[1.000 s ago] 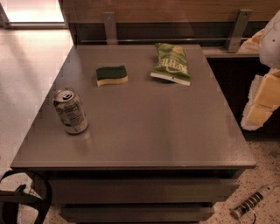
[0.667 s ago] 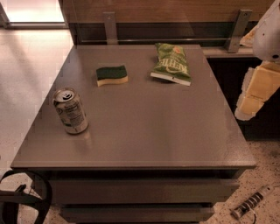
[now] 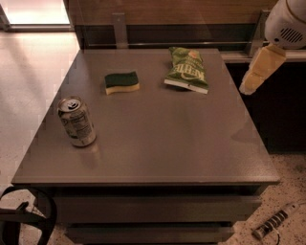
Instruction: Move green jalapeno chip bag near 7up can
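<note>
Floor, nearest to us: pale speckled surface (image 3: 287, 177), with a grey power strip (image 3: 276, 221) lying at the lower right and a dark looped strap (image 3: 21, 224) at the lower left, by the desk's near corner.

Desk (image 3: 167, 139): flat grey top carrying three things, with drawer fronts (image 3: 153, 210) below its near edge.

Can (image 3: 76, 121): silver-grey with pale greenish print and a pull-tab top. We log it standing upright, leaning a little, near the left edge in the front half of the desk, well apart from everything else.

Sponge (image 3: 122, 82): yellow body, dark green top. It lies flat, farther back than the can and left of centre.

Chip bag (image 3: 186, 70): glossy green, crinkled, with white lettering and a pale seam at its near end. We place it lying flat in the back half, right of centre, near the sponge but not touching it, and well apart from the can, diagonally across the desk.

Hand (image 3: 253, 76): cream-coloured, hanging from a white arm (image 3: 287, 21) at the upper right. It sits in the air just off the desk's right edge, level with the chip bag and clear of it. We cannot tell how far it is open; we see nothing in its hold.

Back: dark recess behind the desk with two grey uprights (image 3: 119, 28), and wood panelling (image 3: 167, 9) above.
</note>
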Robot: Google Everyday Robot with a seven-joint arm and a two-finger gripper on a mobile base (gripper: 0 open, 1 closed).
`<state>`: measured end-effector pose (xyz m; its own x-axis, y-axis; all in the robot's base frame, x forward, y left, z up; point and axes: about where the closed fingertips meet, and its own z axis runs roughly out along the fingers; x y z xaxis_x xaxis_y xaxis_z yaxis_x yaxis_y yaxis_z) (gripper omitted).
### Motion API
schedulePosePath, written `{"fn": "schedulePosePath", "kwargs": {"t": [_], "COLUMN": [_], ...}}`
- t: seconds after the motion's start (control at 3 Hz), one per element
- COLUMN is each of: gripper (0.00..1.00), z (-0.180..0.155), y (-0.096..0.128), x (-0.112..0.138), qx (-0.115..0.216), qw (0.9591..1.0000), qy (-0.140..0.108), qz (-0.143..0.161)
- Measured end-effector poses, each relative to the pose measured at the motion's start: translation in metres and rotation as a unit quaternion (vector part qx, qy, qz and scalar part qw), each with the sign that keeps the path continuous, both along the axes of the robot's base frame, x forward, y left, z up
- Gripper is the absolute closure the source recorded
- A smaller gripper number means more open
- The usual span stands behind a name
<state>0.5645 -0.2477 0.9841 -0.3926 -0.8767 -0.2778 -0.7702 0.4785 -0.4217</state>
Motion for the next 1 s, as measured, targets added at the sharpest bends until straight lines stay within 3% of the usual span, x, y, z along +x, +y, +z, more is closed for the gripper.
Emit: {"fn": "schedulePosePath", "kwargs": {"t": [0.33,0.67,1.0], "gripper": [0.0,0.0,0.0], "z": [0.005,-0.014,-0.034], "y": [-0.014,-0.009,0.008], "x": [0.063,0.114,0.141], "qx": [0.084,0.205,0.296], "qw": [0.9925,0.9725,0.9518], "qy": [-0.082,-0.104,-0.069], "qz": [-0.032,-0.04,-0.038]}}
